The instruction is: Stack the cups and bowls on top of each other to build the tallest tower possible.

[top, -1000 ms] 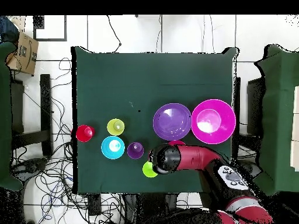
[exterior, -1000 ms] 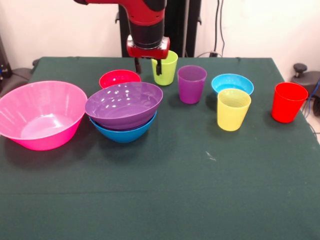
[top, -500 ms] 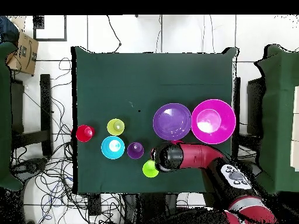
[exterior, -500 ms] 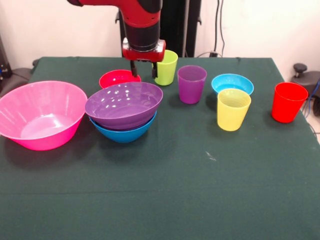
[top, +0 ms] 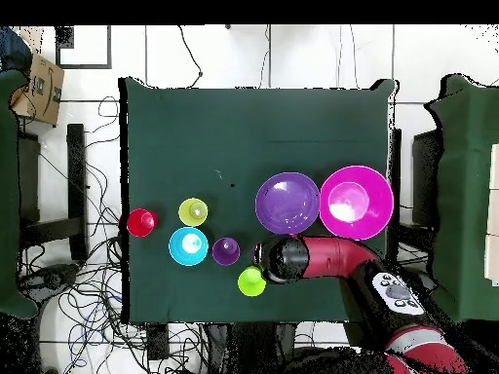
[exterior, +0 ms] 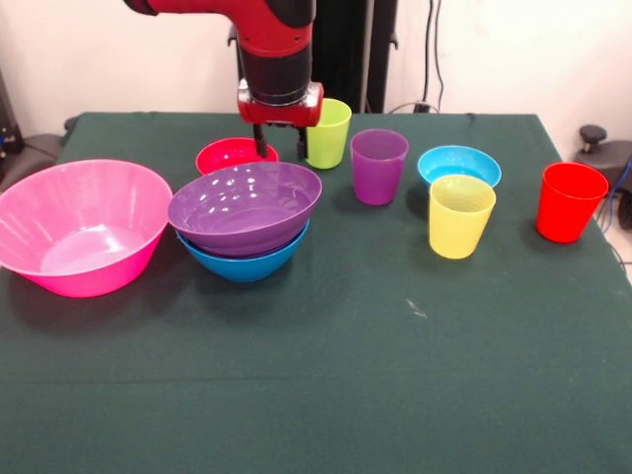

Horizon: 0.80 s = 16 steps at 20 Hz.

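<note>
- Two dark fingertips of the gripper (exterior: 280, 149) are seen spread apart with nothing held between them; they hang at the right rim of the small red bowl (exterior: 229, 156), beside the lime green cup (exterior: 329, 132).
- From overhead, the red and black arm (top: 326, 261) is seen reaching across from the table's edge, and the small red bowl is hidden beneath it.
- A large purple bowl (exterior: 245, 205) is nested, tilted, in the medium blue bowl (exterior: 242, 262); this pair is the only stack on the green table (exterior: 395, 375).
- A very large pink bowl (exterior: 81, 226) is set just beside that stack, apart from it.
- A translucent purple cup (exterior: 378, 166) is placed between the lime green cup and the light blue bowl (exterior: 458, 162).
- A yellow cup (exterior: 460, 215) is stood upright directly in front of the light blue bowl.
- A red cup (exterior: 570, 201) is kept alone near the table's edge.
</note>
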Available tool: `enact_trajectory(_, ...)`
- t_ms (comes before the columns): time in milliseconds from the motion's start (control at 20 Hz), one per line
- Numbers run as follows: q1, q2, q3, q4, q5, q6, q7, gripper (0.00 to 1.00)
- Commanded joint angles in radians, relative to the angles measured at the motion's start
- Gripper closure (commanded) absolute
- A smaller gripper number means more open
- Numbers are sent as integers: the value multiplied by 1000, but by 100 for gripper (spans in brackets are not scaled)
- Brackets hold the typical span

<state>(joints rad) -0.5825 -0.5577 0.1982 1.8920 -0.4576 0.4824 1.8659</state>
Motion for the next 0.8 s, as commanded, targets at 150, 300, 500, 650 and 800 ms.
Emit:
enact_trajectory(150,-11,34,77,-93,-88,93,-155,0)
enact_trajectory(300,-21,40,74,-95,-109,89,-167,0)
enact_trajectory(500,-38,37,70,-105,-148,119,-210,0)
enact_trajectory(650,-49,47,70,-109,-178,120,-215,0)
enact_trajectory(800,-50,54,78,-107,-193,125,-205,0)
